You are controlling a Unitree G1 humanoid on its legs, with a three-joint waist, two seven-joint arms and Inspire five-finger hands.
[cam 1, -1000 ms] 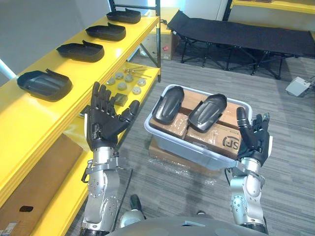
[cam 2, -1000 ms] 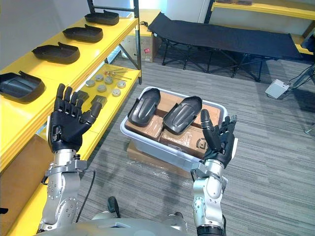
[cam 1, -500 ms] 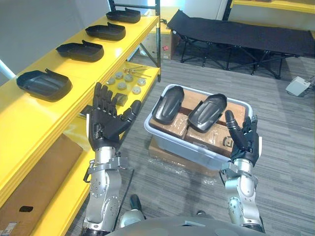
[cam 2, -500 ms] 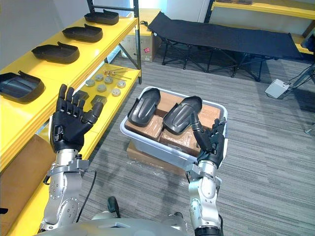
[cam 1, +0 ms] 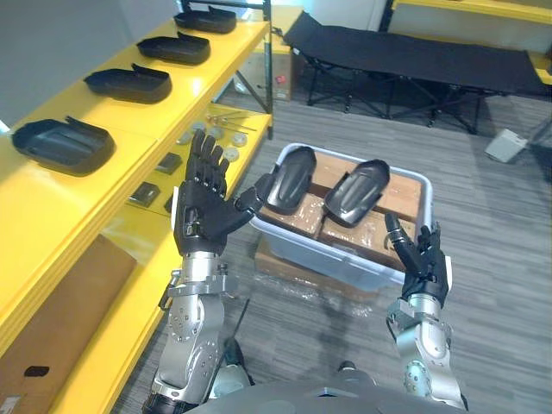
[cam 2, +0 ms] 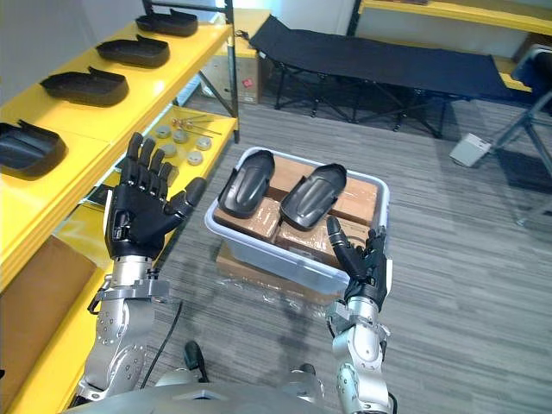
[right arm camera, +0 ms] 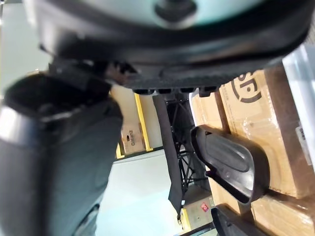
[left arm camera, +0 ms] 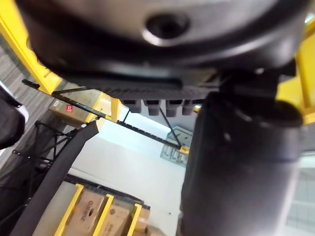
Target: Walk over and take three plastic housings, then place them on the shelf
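Observation:
Two dark plastic housings (cam 1: 291, 179) (cam 1: 355, 191) lie on cardboard boxes inside a pale grey bin (cam 1: 297, 247) on the floor. Several more housings (cam 1: 60, 145) (cam 1: 128, 83) sit in a row on the yellow shelf (cam 1: 103, 181) to my left. My left hand (cam 1: 203, 207) is raised, open with its fingers spread, just left of the bin, its thumb at the bin's near left corner. My right hand (cam 1: 423, 263) is open, thumb to the left, at the bin's front right edge. The right wrist view looks at one housing (right arm camera: 231, 162) on a box.
Small round parts (cam 1: 211, 138) lie on the lower shelf level beside the bin. A flat carton (cam 1: 297, 272) lies under the bin. A black folding cot (cam 1: 414, 56) stands behind it, and a white device (cam 1: 503, 145) sits on the carpet at the far right.
The camera has shifted. My left hand has come closer to the bin's left corner. My right hand has dropped and swung in from the bin's right side to its front edge.

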